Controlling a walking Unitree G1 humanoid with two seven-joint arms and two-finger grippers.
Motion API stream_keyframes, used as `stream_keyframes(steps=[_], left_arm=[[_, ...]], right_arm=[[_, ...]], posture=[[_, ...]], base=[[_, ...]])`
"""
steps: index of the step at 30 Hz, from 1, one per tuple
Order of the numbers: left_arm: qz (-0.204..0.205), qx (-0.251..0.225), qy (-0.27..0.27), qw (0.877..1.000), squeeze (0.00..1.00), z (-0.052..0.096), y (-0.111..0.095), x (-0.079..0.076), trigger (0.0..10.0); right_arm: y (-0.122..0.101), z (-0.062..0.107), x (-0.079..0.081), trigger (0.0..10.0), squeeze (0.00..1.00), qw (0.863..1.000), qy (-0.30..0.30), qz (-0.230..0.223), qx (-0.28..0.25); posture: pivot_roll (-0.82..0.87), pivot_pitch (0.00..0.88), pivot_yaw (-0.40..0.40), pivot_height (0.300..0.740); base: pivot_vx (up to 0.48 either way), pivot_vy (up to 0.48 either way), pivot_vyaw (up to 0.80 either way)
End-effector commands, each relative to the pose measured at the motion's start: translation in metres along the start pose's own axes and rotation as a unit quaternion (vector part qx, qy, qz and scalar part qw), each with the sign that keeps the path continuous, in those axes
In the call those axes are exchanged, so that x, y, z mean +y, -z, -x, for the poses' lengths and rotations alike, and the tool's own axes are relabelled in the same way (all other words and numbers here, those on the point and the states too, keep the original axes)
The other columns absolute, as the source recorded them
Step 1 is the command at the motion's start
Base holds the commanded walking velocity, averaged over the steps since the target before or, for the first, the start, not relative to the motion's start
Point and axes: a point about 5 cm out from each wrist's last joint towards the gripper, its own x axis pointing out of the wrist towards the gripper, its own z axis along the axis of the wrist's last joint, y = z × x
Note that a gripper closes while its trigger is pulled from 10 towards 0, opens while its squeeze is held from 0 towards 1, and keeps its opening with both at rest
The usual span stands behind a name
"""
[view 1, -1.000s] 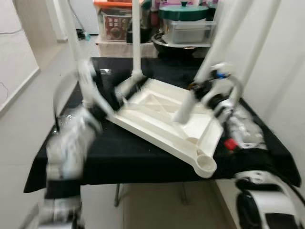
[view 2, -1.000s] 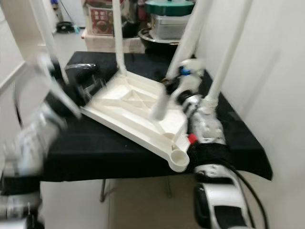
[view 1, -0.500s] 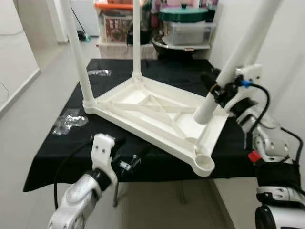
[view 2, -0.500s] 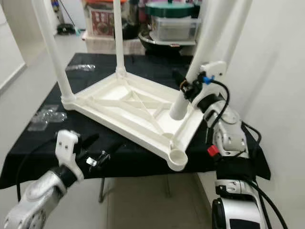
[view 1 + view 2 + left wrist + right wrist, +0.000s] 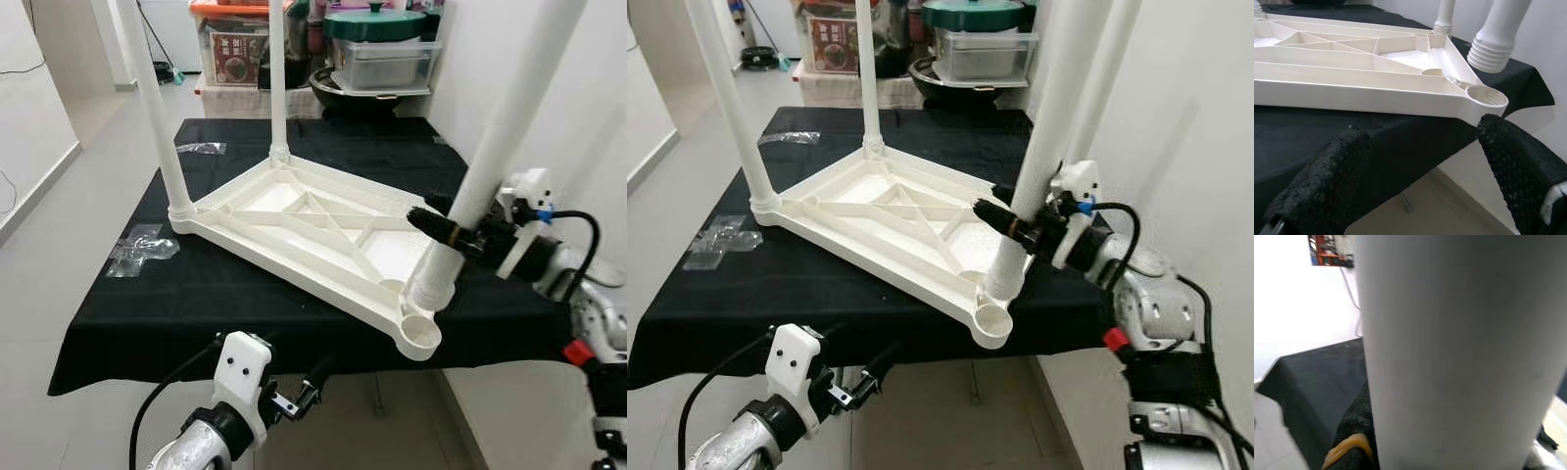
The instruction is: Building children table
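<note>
"Where was the last leg (image 5: 487,162)?"

"My right end effector (image 5: 443,227) pinched it, just above the empty corner hole (image 5: 422,335) of the upside-down white table (image 5: 323,230) on the black tabletop (image 5: 245,304). Next I'd lower and twist it in. My left end effector (image 5: 1415,161) waited, spread apart."

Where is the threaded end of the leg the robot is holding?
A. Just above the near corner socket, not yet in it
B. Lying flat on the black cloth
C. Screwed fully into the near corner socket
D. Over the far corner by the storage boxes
A: the right gripper holds the leg tilted, its threaded end hanging above the empty socket.
</note>
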Motion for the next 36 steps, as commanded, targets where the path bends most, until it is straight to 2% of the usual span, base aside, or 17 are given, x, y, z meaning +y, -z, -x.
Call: stream_keyframes(steps=[1, 3, 6, 7, 12, 16, 29, 36], left_arm=[[-0.003, 0.007, 0.002, 1.0, 0.0, 0.004, -0.001, -0.002, 10.0], [-0.003, 0.008, 0.002, 1.0, 0.0, 0.005, -0.001, -0.002, 10.0], [-0.009, 0.011, -0.001, 1.0, 0.0, 0.01, -0.002, -0.004, 10.0], [-0.014, 0.014, -0.006, 1.0, 0.0, 0.011, -0.002, -0.004, 10.0], [-0.017, 0.019, -0.011, 1.0, 0.0, 0.012, -0.001, -0.004, 10.0], [-0.021, 0.02, -0.009, 1.0, 0.0, 0.01, 0.0, -0.004, 10.0], [-0.008, 0.018, -0.02, 1.0, 0.0, 0.007, 0.003, -0.003, 10.0], [0.006, 0.022, -0.034, 0.999, 0.0, 0.006, 0.005, 0.0, 10.0]], right_arm=[[-0.006, 0.004, -0.004, 10.0, 0.0, 1.0, -0.023, 0.0, -0.003], [-0.003, 0.004, -0.006, 10.0, 0.0, 0.999, -0.03, 0.006, 0.009], [-0.011, -0.014, -0.018, 10.0, 0.0, 0.998, 0.06, 0.022, -0.019], [-0.014, -0.021, -0.019, 10.0, 0.0, 0.996, 0.086, 0.01, -0.031], [-0.019, -0.035, -0.015, 10.0, 0.0, 0.989, 0.128, 0.023, -0.067], [-0.019, -0.039, -0.012, 10.0, 0.0, 0.988, 0.129, 0.018, -0.077], [-0.021, -0.053, -0.007, 10.0, 0.0, 0.986, 0.136, 0.008, -0.097], [-0.028, -0.063, -0.001, 10.0, 0.0, 0.984, 0.138, 0.016, -0.109]], posture=[[0.07, 0.112, -0.032, 0.74], [0.07, 0.114, -0.03, 0.74], [0.08, 0.125, -0.031, 0.74], [0.08, 0.13, -0.025, 0.74], [0.09, 0.13, -0.025, 0.74], [0.08, 0.124, -0.028, 0.74], [0.07, 0.106, -0.045, 0.74], [0.07, 0.095, -0.046, 0.74]], base=[[0.0, 0.0, 0.0], [0.0, 0.0, 0.0], [0.0, 0.0, 0.0], [0.0, 0.0, 0.0], [0.0, 0.0, 0.0], [0.0, -0.083, 0.0], [0.0, -0.436, 0.0], [0.0, -0.071, 0.0]])
